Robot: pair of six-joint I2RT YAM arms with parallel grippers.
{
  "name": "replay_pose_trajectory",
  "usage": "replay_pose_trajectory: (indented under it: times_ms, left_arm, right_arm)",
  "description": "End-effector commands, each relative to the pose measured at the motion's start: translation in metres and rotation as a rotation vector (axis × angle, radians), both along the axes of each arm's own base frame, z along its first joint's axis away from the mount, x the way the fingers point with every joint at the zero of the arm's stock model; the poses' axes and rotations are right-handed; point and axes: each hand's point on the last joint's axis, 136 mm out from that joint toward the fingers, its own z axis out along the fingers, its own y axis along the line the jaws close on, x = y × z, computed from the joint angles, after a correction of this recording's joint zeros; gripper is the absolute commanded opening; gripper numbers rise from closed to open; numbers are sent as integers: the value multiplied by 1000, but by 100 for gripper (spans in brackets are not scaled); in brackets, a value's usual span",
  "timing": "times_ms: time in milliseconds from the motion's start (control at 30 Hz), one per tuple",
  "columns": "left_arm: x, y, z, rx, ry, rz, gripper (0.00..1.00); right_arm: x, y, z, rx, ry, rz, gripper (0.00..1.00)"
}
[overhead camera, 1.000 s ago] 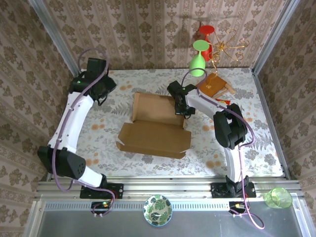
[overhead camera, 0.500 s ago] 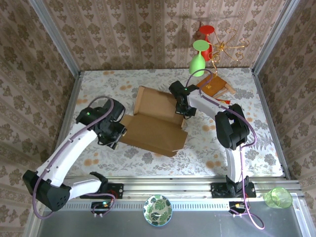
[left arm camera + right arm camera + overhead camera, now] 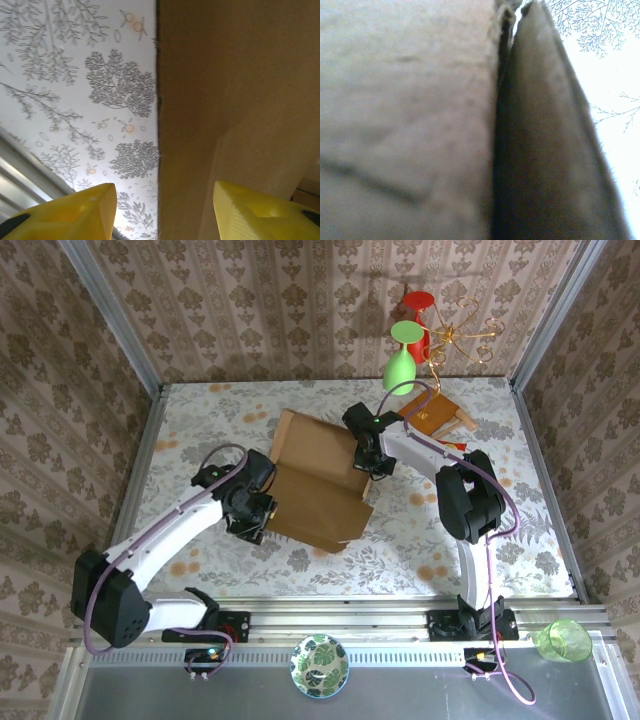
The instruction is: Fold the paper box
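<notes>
The paper box is a light-brown cardboard piece lying mid-table, skewed, with a far panel and a larger near panel meeting at a crease. My left gripper sits at its near-left edge. In the left wrist view the yellow fingertips stand wide apart and the paper box has its straight edge running between them; the left gripper is open. My right gripper rests at the box's far-right corner. Blurred cardboard hides its fingers in the right wrist view.
A reddish wooden board with a handle lies behind the right arm. A green wine glass, a red object and a gold wire stand are at the back wall. A patterned plate and a green cup sit off the table front.
My left arm swung from the far-left corner down to the box's near-left edge. The box turned clockwise, its near panel skewing. The right gripper barely moved.
</notes>
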Motion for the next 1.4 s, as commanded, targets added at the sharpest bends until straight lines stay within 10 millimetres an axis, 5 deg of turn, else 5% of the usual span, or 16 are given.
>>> replay_pose_trajectory:
  times_ms: [0,133,300,367,533,767,1033,1233,1367]
  left_arm:
    - [9,-4,1,3,-23,13,52]
    - [9,-2,-3,24,-9,4,39]
    - [12,12,8,120,17,-23,0]
    - [15,17,15,164,31,-54,0]
    - [25,34,30,261,31,-116,0]
    - [51,60,59,412,-3,-291,0]
    - [91,79,90,612,-64,-639,0]
    - [149,83,118,808,-230,-946,0]
    - [183,68,134,908,-345,-1175,0]
  right_arm:
    - [-3,-2,-6,16,15,-34,0]
    - [-4,-2,-7,19,17,-39,0]
    - [-6,-1,-8,30,23,-47,0]
    - [-7,0,-6,42,22,-54,3]
    - [-10,15,10,131,26,-38,48]
    - [-32,36,57,262,8,6,78]
    - [-39,61,117,433,-103,84,74]
    - [-16,75,160,441,-311,350,69]
    - [5,84,196,457,-505,549,65]
